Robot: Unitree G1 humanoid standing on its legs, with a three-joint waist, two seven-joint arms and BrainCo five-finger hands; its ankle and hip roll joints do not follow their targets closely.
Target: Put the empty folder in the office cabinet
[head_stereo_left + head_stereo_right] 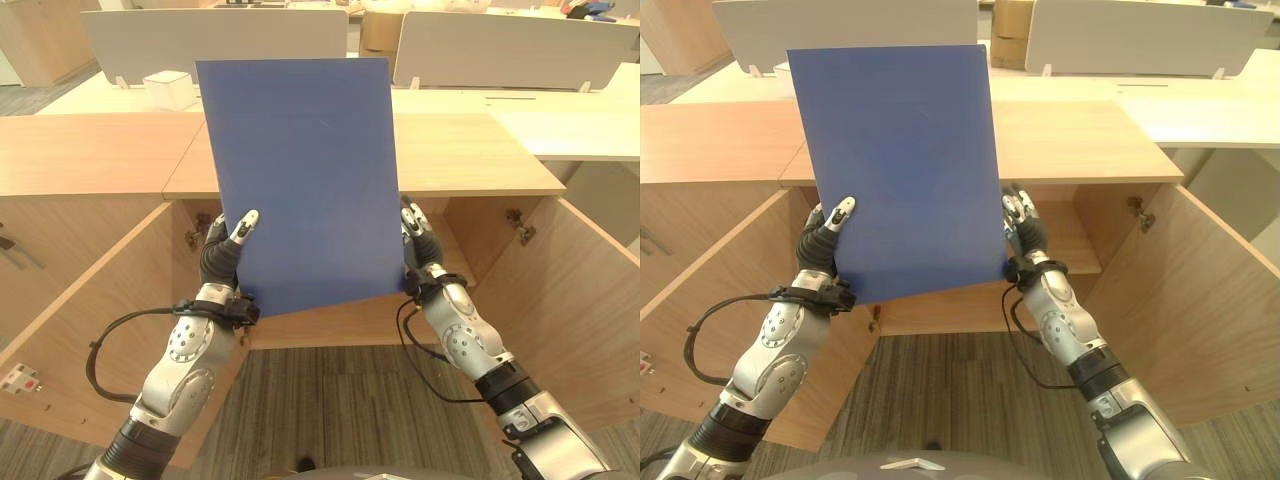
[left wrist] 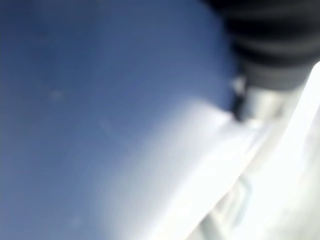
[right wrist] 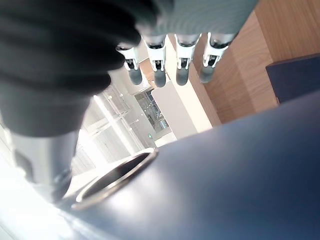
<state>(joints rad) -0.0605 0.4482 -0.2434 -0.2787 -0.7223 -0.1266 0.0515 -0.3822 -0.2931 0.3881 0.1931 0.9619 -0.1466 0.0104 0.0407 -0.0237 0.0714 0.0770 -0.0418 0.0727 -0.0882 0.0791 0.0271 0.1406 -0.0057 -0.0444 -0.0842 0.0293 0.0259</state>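
Care suits this step: left hand (image 1: 225,255) grips and open right hand (image 1: 418,250) steadies the blue folder (image 1: 305,180) upright before the open cabinet (image 1: 560,290), so tilting it flat should clear the top.

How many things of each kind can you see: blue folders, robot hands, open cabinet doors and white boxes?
Flat blue rectangular folder: 1
Silver robot hands: 2, the left robot hand and the right robot hand, one on each lower side of the folder
Open light wooden cabinet doors: 2, the left door and the right door
Small white box on the desk behind: 1
Total: 6
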